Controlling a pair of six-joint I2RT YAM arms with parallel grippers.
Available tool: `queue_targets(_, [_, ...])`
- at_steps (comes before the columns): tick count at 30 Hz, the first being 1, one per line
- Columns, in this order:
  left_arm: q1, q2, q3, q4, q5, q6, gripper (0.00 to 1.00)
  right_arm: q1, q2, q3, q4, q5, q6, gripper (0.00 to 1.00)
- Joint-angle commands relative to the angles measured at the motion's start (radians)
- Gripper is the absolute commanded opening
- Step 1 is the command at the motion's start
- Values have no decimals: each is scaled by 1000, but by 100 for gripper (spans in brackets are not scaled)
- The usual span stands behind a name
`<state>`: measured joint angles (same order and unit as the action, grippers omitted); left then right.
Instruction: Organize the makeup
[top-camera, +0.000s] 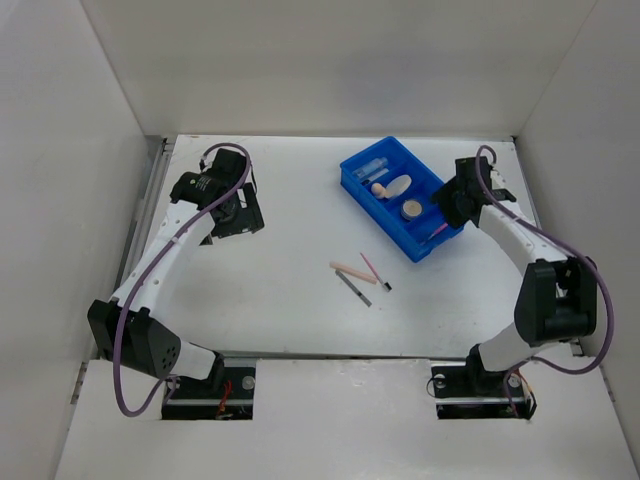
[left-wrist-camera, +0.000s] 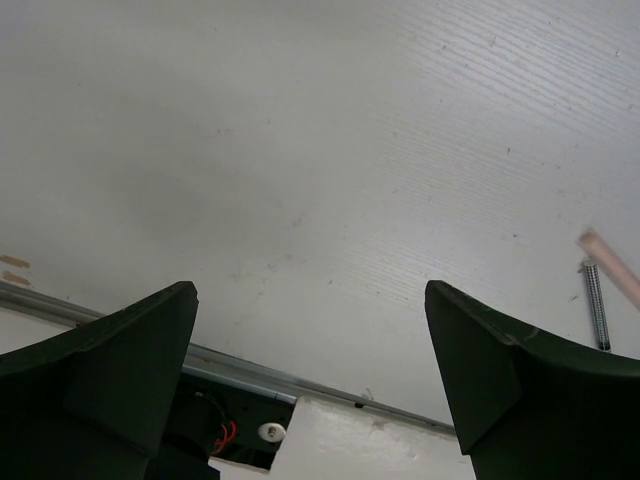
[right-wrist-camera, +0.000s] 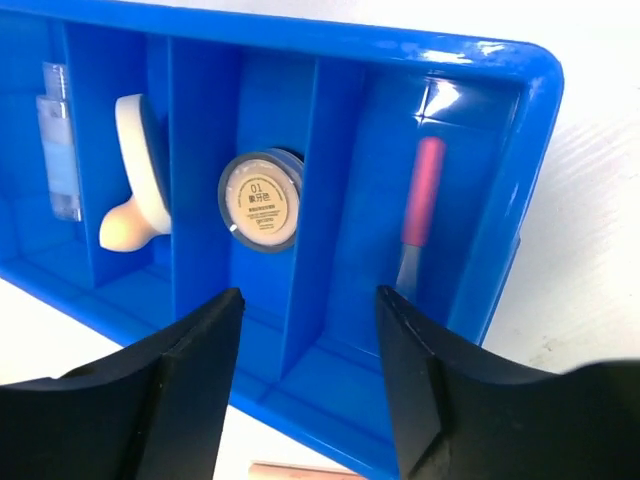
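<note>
1. Tabletop (top-camera: 300, 310): white, carrying everything listed.
2. Tray (top-camera: 375, 218): blue, divided, set at the far right.
3. Left pincer (left-wrist-camera: 310, 300): fingers wide apart, holding nothing, over bare tabletop at the far left.
4. Right pincer (right-wrist-camera: 310, 300): fingers apart, holding nothing, above the tray's near edge.
5. Clear tube (right-wrist-camera: 58, 140): lay in the tray's far end compartment.
6. Cream pad (right-wrist-camera: 140, 140) and beige sponge (right-wrist-camera: 122, 235): shared the next compartment, touching.
7. Round compact (right-wrist-camera: 261, 200): sat in a middle compartment.
8. Pink pencil (right-wrist-camera: 424, 200): lay in the end compartment nearest the right pincer.
9. Loose sticks: a peach one (top-camera: 352, 272), a pink one (top-camera: 375, 271) and a dark one (top-camera: 353, 288) lay close together mid-tabletop, outside the tray.
</note>
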<state>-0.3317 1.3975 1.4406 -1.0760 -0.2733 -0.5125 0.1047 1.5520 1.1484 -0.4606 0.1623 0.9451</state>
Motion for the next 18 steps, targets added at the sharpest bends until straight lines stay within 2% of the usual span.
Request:
queue_targets(1, [5,-6,40,-32,-15,11,96,-2,-42,51,7,31,-25,62])
queue_targets(3, [5,-6,40,-32,-15,11,96,7,-75,51,7,60,-49,60])
queue_targets(5, [5,3,40,-32,-15,11,96,44,-150,39,31,69,-162,49])
queue_targets(6, [5,3,40,-32,-15,11,96,103,-179,18,46,69,-216,44])
queue_targets(7, [5,3,40,-32,-15,11,96,139,-222,8,57,56,-271,43])
queue_targets(8, [5,3,40,-32,-15,11,96,180,-236,8,66,34,-384,43])
queue_targets(9, [5,3,49,-32,-15,11,96,273,-236,-1,53,-1,-431,43])
queue_targets(12, [5,23,49,-32,-24,11,96,436,-181,19,-54,-1,-541,44])
queue_targets(13, [5,23,58,-32,-33,11,96,542,-155,19,-75,14,-555,44])
queue_targets(16, [5,23,58,-32,-33,11,96,705,-61,2,-87,40,-555,44])
queue_targets(18, [5,23,58,-32,-33,2,96,751,-15,-29,-60,30,-555,44])
